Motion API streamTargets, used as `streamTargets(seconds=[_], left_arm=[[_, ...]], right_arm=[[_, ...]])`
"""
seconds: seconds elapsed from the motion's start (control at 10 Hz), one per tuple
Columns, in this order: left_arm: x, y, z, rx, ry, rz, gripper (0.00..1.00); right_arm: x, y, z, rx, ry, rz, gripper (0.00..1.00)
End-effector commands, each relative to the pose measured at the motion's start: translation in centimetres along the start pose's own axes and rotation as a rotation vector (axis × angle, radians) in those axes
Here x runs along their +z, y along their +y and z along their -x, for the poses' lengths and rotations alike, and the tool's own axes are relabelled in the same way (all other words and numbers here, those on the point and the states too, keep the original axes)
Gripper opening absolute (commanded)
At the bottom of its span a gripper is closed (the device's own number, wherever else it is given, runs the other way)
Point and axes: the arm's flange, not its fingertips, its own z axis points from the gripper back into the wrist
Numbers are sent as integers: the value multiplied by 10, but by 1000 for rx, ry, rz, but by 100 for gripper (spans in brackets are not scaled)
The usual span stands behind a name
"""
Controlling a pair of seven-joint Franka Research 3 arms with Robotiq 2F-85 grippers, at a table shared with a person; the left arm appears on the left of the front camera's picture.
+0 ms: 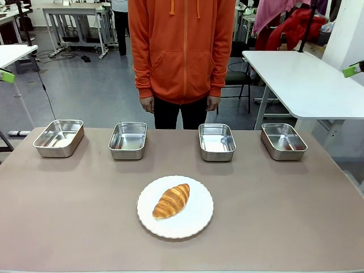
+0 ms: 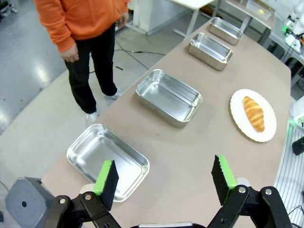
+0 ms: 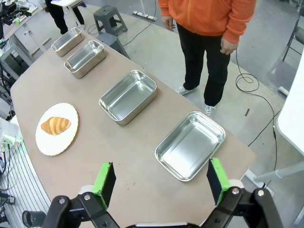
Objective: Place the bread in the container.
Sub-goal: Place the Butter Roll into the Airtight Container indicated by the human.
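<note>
The bread [image 1: 170, 201] is a golden-brown croissant lying on a round white plate [image 1: 196, 224] near the table's front middle. Behind it, several identical steel pans stand in a row along the far edge; which one is the container I cannot tell. In the left wrist view, my left gripper [image 2: 164, 173] hangs open and empty above the table's left end, over the nearest pan [image 2: 107, 160], with the bread [image 2: 253, 113] far off. My right gripper [image 3: 160, 176] is open and empty above the right end, near a pan [image 3: 190, 145], the bread [image 3: 55, 125] well away.
A person in an orange hoodie [image 1: 182, 45] stands at the far edge behind the two middle pans [image 1: 128, 140] [image 1: 216, 141], hands hanging at the sides. The outer pans [image 1: 58, 137] [image 1: 283, 141] sit near the table's corners. A white table [image 1: 307, 79] stands beyond at the right.
</note>
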Motion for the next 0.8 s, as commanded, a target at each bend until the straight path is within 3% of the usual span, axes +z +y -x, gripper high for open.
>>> streamTargets(seconds=[0.0,0.7], left_arm=[[1,0,-1,-16,-10,0,100],[1,0,-1,-16,-10,0,100]], right_arm=[[1,0,-2,5,-18,-5,100],[1,0,-2,5,-18,-5,100]])
